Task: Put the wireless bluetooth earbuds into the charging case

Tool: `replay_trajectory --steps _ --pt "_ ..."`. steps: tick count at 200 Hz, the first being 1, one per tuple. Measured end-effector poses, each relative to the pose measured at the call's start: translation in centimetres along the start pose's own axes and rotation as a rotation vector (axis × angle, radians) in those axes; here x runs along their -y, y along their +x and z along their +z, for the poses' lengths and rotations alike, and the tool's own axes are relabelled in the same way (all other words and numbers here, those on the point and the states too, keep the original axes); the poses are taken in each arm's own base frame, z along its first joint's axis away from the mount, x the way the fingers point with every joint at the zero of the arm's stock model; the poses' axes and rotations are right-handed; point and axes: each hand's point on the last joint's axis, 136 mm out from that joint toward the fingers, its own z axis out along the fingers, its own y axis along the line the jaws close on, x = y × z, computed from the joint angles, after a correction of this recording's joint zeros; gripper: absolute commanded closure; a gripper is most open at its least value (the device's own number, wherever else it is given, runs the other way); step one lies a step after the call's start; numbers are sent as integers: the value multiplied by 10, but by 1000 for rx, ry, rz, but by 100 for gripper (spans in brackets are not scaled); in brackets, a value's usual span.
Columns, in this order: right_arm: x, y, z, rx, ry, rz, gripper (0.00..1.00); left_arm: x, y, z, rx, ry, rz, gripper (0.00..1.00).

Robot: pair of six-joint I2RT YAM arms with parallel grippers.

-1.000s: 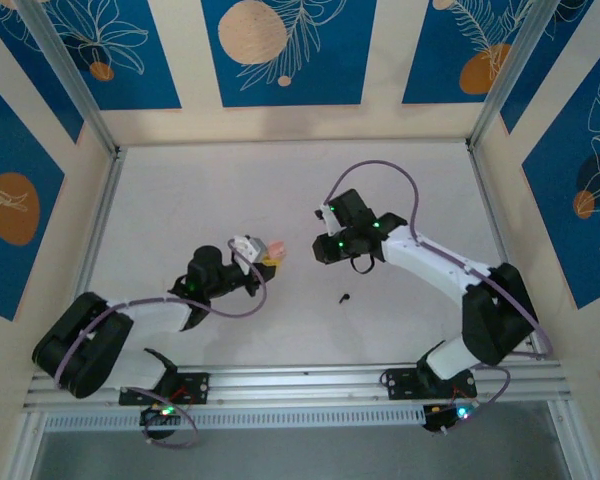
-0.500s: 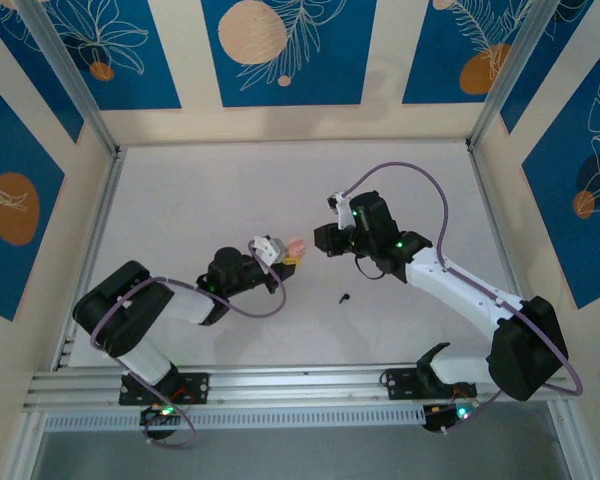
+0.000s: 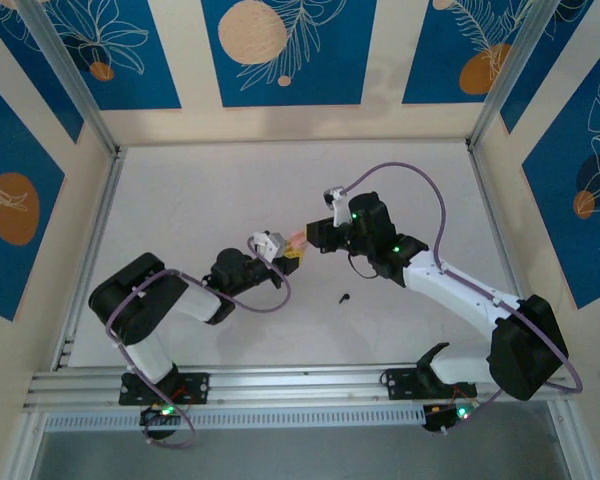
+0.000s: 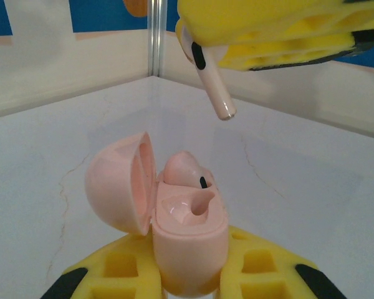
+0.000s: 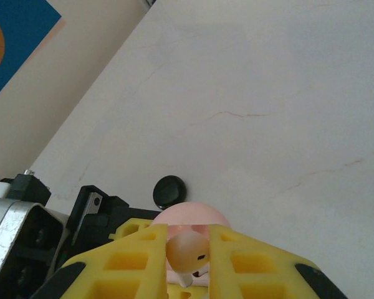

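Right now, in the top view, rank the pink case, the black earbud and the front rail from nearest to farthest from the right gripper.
1. Pink case: just left of the right gripper, held in the left gripper.
2. Black earbud: lying on the table, toward the near side.
3. Front rail: across the near edge, farthest.

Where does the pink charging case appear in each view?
Top external: case at mid-table, between the two claw tips.
Left wrist: case bottom centre, lid open, held by left claw.
Right wrist: case bottom centre, a pink dome behind right claw.
Shared landmark: pale pink earbud pinched in right claw, above the case.
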Motion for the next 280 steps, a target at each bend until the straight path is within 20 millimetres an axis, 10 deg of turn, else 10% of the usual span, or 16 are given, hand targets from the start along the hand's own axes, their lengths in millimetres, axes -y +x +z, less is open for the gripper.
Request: replay_trajectory --steps 280 --pt "-11 6 10 -2 -13 -39 81 5 -19 1 61 15 2 94"
